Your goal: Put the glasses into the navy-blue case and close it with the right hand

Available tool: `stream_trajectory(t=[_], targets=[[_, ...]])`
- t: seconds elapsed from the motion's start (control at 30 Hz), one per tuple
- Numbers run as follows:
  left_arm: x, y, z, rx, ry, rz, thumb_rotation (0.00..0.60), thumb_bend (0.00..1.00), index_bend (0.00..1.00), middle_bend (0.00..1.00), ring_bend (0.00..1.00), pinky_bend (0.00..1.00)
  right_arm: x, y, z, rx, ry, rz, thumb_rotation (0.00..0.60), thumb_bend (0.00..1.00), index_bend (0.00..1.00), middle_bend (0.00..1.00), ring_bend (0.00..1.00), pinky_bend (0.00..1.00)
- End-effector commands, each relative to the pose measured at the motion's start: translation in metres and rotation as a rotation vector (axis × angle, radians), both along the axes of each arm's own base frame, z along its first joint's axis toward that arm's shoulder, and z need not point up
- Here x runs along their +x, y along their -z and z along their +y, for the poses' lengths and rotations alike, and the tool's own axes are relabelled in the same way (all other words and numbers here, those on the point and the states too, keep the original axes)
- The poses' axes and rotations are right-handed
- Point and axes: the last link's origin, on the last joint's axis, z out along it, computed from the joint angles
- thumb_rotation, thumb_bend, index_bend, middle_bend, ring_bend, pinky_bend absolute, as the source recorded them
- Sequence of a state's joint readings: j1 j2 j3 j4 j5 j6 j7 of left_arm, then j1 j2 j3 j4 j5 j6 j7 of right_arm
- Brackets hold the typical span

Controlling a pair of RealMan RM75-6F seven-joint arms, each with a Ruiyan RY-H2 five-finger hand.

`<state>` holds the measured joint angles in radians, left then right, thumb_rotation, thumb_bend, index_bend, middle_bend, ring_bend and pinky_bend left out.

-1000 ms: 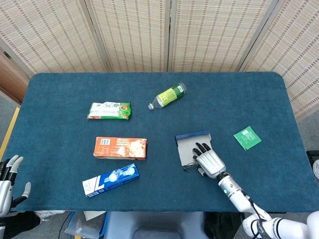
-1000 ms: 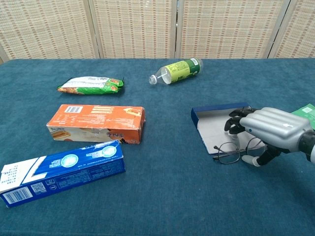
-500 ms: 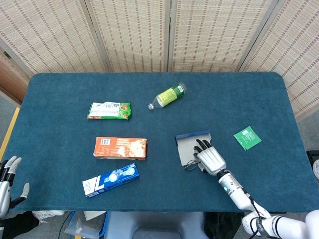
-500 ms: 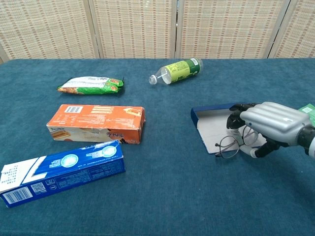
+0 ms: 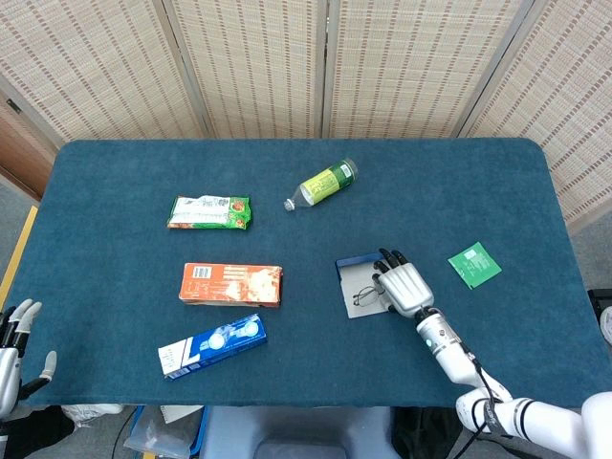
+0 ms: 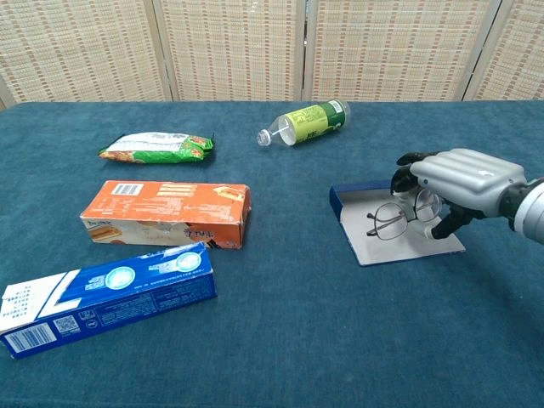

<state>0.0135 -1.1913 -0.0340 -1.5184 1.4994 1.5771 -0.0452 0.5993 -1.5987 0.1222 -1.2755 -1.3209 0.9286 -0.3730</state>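
The glasses (image 6: 393,223) are held by the right hand (image 6: 456,185) over the open navy-blue case (image 6: 399,237); the left hand (image 5: 13,346) is spread wide.

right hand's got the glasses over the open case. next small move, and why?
Probably lower and release. The right hand holds the glasses just above the grey inside of the open navy-blue case, already over it rather than the table, so setting them flat inside comes before closing the lid.

I get bright, even overhead light in both views, only soft shadows on the table (image 5: 287,363), no glare; focus looks sharp, edges perhaps slightly bowed.
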Motion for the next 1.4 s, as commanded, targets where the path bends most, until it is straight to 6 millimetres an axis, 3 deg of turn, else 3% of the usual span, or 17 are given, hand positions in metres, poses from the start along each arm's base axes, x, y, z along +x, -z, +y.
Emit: stream_trajectory(t=[0.03,0.2,0.5,0.73,1.0,1.23,1.4], targets=[[0.000,0.000,0.000,-0.001,-0.001,0.001,0.600,0.42,0.07,0.00,0.00,0.00,0.001,0.003,-0.005,0.001,0.013,0.003,0.600,0.46,0.57,0.26,0.06,0.12],[-0.001,0.000,-0.001,-0.003,-0.004,0.002,0.600,0.42,0.07,0.00,0.00,0.00,0.002,0.005,-0.007,-0.014,0.020,0.001,0.600,0.39,0.56,0.24,0.06,0.12],[0.000,0.002,0.001,-0.013,-0.001,0.000,0.600,0.42,0.07,0.00,0.00,0.00,0.001,0.002,-0.007,-0.047,0.021,-0.009,0.600,0.28,0.39,0.19,0.06,0.12],[0.000,0.002,0.001,-0.013,-0.003,0.001,0.600,0.42,0.07,0.00,0.00,0.00,0.001,0.003,-0.011,-0.065,0.023,-0.013,0.600,0.27,0.28,0.14,0.03,0.12],[-0.002,0.000,-0.002,-0.010,-0.014,0.003,0.600,0.42,0.07,0.00,0.00,0.00,0.006,-0.002,-0.010,-0.085,-0.007,-0.030,0.600,0.27,0.24,0.11,0.01,0.10],[-0.002,0.003,-0.002,-0.017,-0.012,0.000,0.600,0.42,0.07,0.00,0.00,0.00,-0.001,-0.008,-0.013,-0.091,0.023,0.019,0.600,0.23,0.03,0.01,0.00,0.06],[-0.002,0.003,-0.001,-0.018,-0.012,0.002,0.600,0.42,0.07,0.00,0.00,0.00,-0.002,-0.004,-0.020,-0.089,0.039,0.048,0.600,0.22,0.00,0.00,0.00,0.05]])
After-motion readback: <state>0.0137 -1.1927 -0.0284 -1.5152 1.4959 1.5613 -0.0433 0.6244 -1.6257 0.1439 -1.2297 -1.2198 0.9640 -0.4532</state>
